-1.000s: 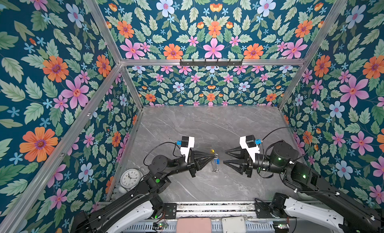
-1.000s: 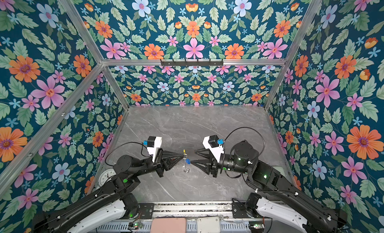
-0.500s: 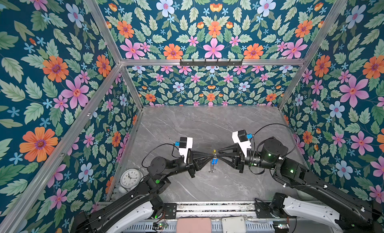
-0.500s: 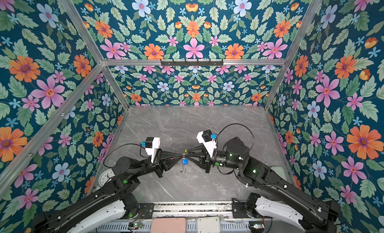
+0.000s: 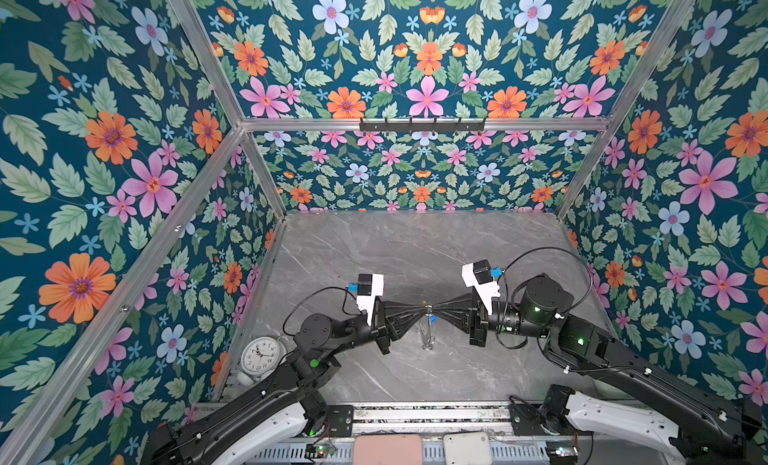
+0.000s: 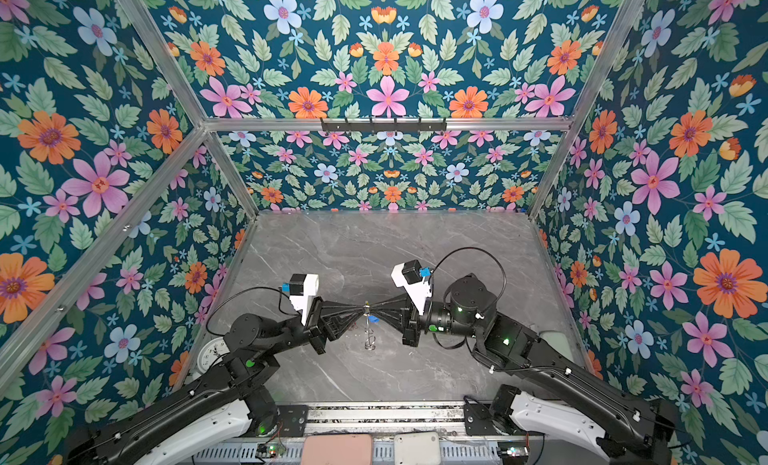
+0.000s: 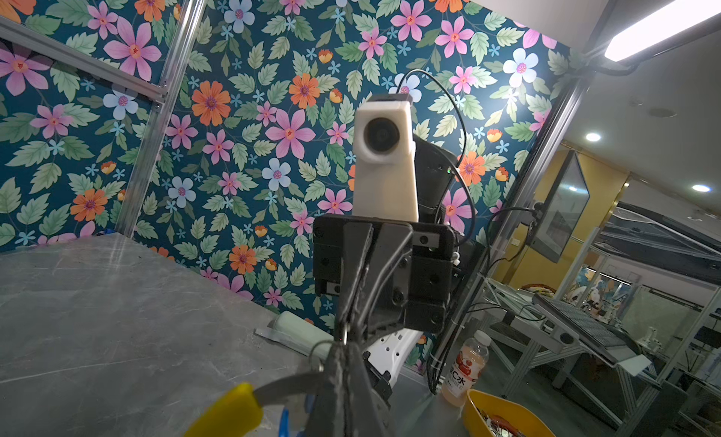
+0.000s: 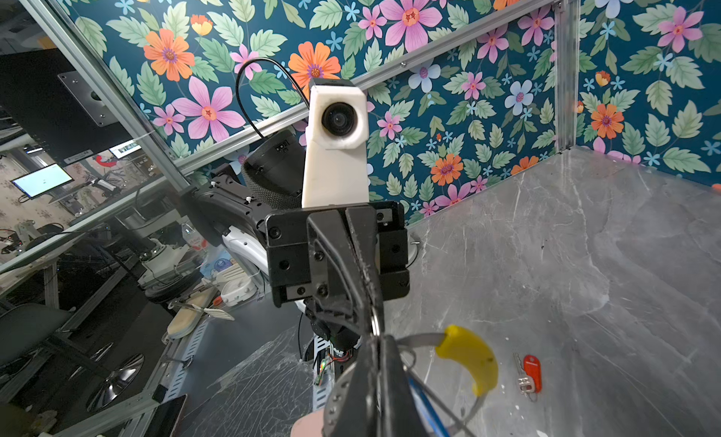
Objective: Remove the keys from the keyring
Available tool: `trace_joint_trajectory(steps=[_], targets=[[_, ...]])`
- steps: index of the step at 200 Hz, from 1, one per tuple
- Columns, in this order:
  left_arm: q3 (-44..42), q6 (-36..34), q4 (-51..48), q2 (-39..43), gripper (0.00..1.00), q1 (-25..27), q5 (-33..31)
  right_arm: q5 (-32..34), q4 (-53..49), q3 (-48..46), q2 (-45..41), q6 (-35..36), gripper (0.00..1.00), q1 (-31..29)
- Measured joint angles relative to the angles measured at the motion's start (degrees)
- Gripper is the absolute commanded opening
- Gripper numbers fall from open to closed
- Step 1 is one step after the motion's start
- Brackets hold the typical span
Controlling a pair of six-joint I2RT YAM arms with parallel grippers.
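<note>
Metal keyring (image 8: 421, 339), matt yellow plastic segment (image 8: 470, 357), glossy red tag (image 8: 531, 370)

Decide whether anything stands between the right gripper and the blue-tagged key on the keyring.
Nothing visible does. The right gripper is shut right at the keyring, with the blue-tagged key hanging right by its tips. The left gripper holds the keyring from the opposite side.

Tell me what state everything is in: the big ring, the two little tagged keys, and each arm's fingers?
Keyring: held up off the table, between both arms.
Red-tagged key: off the ring, lying flat on the table.
Blue-tagged key: still on the ring, dangling.
Left fingers: shut on the keyring.
Right fingers: shut beside the blue tag; which piece they pinch is unclear.
</note>
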State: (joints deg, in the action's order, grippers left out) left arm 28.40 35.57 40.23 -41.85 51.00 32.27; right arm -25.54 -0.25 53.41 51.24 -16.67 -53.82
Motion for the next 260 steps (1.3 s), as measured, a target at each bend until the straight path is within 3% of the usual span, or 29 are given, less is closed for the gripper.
trace_joint_trajectory(steps=[16,40,65,123,172,260], targets=[[0.0,0.0,-0.04,0.0,0.0,0.0,-0.15,0.0,-0.44,0.2,-0.15,0.04,0.0,-0.02],[0.2,-0.11,-1.16,0.17,0.27,0.04,-0.15,0.11,-2.6,1.01,-0.46,0.44,0.0,-0.07],[0.76,0.11,-3.21,0.85,0.35,-0.02,-0.52,0.9,-5.57,2.54,-0.87,1.29,0.0,0.04],[5.88,-0.48,-12.04,-0.26,0.36,0.0,2.64,-0.07,-17.94,8.72,1.36,7.28,0.0,0.92],[9.92,-2.69,-20.92,-1.97,0.3,0.0,5.6,-2.56,-25.35,12.83,3.17,11.34,0.0,1.4],[11.56,-3.17,-24.39,-4.13,0.18,0.0,9.84,-3.41,-32.04,17.0,6.1,15.08,0.0,1.73]])
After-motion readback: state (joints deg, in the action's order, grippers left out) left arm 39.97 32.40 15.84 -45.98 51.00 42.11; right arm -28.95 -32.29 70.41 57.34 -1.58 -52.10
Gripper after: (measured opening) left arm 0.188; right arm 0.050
